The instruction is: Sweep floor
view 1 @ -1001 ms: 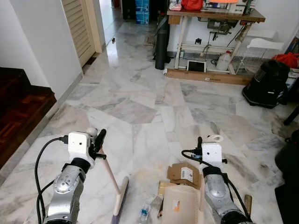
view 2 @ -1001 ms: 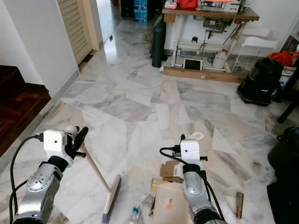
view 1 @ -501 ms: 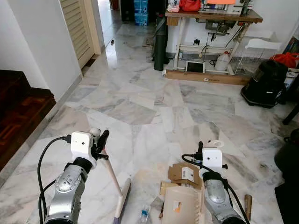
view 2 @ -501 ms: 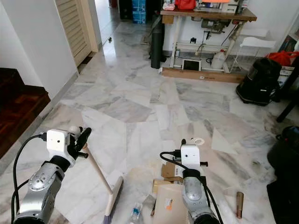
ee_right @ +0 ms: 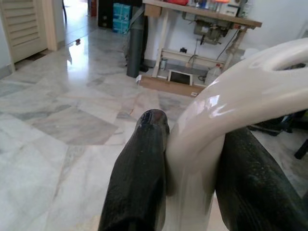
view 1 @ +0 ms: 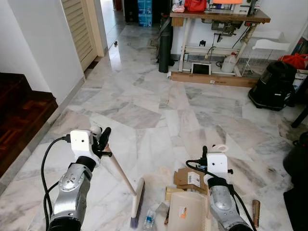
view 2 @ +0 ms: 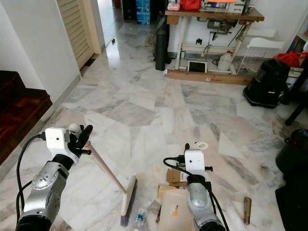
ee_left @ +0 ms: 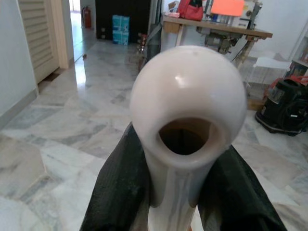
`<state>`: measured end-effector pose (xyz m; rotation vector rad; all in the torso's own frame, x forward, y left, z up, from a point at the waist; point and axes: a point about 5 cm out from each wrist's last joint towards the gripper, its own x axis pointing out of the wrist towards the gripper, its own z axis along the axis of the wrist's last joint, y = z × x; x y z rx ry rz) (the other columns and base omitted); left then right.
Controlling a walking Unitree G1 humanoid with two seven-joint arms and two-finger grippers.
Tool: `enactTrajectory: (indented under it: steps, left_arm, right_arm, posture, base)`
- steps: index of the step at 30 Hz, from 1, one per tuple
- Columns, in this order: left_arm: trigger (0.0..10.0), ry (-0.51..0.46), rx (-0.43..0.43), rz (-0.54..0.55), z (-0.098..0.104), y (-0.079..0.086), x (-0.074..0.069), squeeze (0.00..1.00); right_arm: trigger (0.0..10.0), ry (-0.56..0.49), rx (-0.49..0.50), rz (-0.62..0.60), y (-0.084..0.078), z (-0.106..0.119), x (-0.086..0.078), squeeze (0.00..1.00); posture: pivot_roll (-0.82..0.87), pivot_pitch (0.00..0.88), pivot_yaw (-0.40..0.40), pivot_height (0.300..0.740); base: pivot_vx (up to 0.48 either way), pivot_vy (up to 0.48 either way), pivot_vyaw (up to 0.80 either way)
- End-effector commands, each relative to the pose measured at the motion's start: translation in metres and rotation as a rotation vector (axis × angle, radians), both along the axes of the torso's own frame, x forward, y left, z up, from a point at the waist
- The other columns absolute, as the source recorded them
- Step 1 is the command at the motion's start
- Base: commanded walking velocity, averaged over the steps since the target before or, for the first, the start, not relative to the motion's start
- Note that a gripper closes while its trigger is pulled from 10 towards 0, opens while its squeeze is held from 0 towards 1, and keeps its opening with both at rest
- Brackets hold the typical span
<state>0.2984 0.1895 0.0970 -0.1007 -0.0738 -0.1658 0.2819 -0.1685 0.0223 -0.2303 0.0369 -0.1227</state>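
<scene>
My left gripper (view 1: 102, 141) is shut on the top of a pale broom handle (ee_left: 188, 106), one black finger (ee_left: 119, 190) on each side. The stick slants down to the broom head (view 1: 137, 209), which rests on the marble floor just left of the litter. My right gripper (view 1: 211, 152) is shut on the cream dustpan handle (ee_right: 226, 96). The beige dustpan (view 1: 186, 212) lies flat on the floor below it. Around the pan lie cardboard scraps (view 1: 190, 178), a small plastic bottle (view 1: 148, 220) and a brown tube (view 1: 255, 210).
Dark wooden steps (view 1: 21, 110) and a white wall close off the left. A workbench (view 1: 216, 17) with a black roll (view 1: 166, 45) stands at the back. A black vacuum (view 1: 275, 86) sits at the right. Open marble floor lies ahead.
The broom head has slid to the right across the floor, closer to the bottle and dustpan. The right gripper and dustpan have stayed put.
</scene>
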Motion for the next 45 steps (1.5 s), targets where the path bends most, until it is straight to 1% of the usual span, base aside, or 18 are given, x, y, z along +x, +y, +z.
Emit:
enactTrajectory:
  steps: [1,4,6,7,9,14,21,26,30,34,43,45]
  left_arm:
    - [10.0,-0.047,-0.008,0.002,0.010,-0.001,0.006,0.00]
    - [10.0,-0.050,-0.011,0.003,0.011,0.000,0.007,0.00]
    - [10.0,-0.050,-0.012,0.003,0.011,0.000,0.007,0.00]
    - [10.0,-0.051,-0.012,0.002,0.011,0.000,0.008,0.00]
    - [10.0,-0.052,-0.012,0.000,0.011,-0.001,0.008,0.00]
    - [10.0,-0.051,-0.006,-0.008,0.010,-0.002,0.010,0.00]
    - [10.0,-0.053,-0.002,-0.016,0.010,-0.003,0.010,0.00]
    - [10.0,-0.054,0.001,-0.017,0.010,-0.004,0.011,0.00]
    - [10.0,-0.056,-0.001,-0.014,0.010,-0.004,0.010,0.00]
    - [10.0,-0.054,-0.002,-0.011,0.009,-0.004,0.009,0.00]
    - [10.0,-0.056,-0.003,-0.004,0.008,-0.003,0.009,0.00]
    - [10.0,-0.055,-0.002,-0.003,0.008,-0.003,0.008,0.00]
  right_arm:
    - [10.0,-0.053,-0.003,-0.009,-0.005,0.012,0.009,0.00]
    - [10.0,-0.102,0.014,-0.025,-0.011,0.023,0.015,0.00]
    - [10.0,-0.115,0.020,-0.026,-0.012,0.026,0.016,0.00]
    - [10.0,-0.133,0.039,-0.027,-0.013,0.029,0.018,0.00]
    - [10.0,-0.160,0.058,-0.021,-0.012,0.035,0.021,0.00]
    - [10.0,-0.193,0.066,-0.007,-0.011,0.043,0.026,0.00]
    - [10.0,-0.190,0.074,0.004,-0.009,0.043,0.027,0.00]
    - [10.0,-0.162,0.076,0.018,-0.007,0.038,0.025,0.00]
    - [10.0,-0.152,0.098,0.038,-0.003,0.035,0.023,0.00]
    - [10.0,-0.151,0.115,0.100,0.006,0.036,0.023,0.00]
    - [10.0,-0.102,0.103,0.133,0.008,0.028,0.020,0.00]
    - [10.0,-0.091,0.085,0.149,0.008,0.026,0.018,0.00]
  posture:
    - [0.07,0.000,-0.018,0.740]
    - [0.07,0.000,-0.019,0.740]
    - [0.07,0.000,-0.019,0.740]
    - [0.07,0.000,-0.019,0.740]
    - [0.06,0.000,-0.018,0.740]
    - [0.06,0.000,-0.017,0.740]
    - [0.06,0.000,-0.017,0.740]
    - [0.06,0.000,-0.022,0.740]
    - [0.07,0.000,-0.025,0.740]
    - [0.06,0.000,-0.027,0.740]
    - [0.06,0.000,-0.033,0.740]
    - [0.06,0.000,-0.033,0.740]
  base:
    - [0.000,0.000,0.00]
    - [0.000,0.000,0.00]
    - [0.000,0.000,0.00]
    - [0.000,0.000,0.00]
    - [0.000,0.000,0.00]
    - [0.000,0.000,0.00]
    - [0.000,0.000,0.00]
    - [0.000,0.000,0.00]
    - [0.000,0.000,0.00]
    - [0.000,0.000,0.00]
    - [0.000,0.000,0.00]
    - [0.000,0.000,0.00]
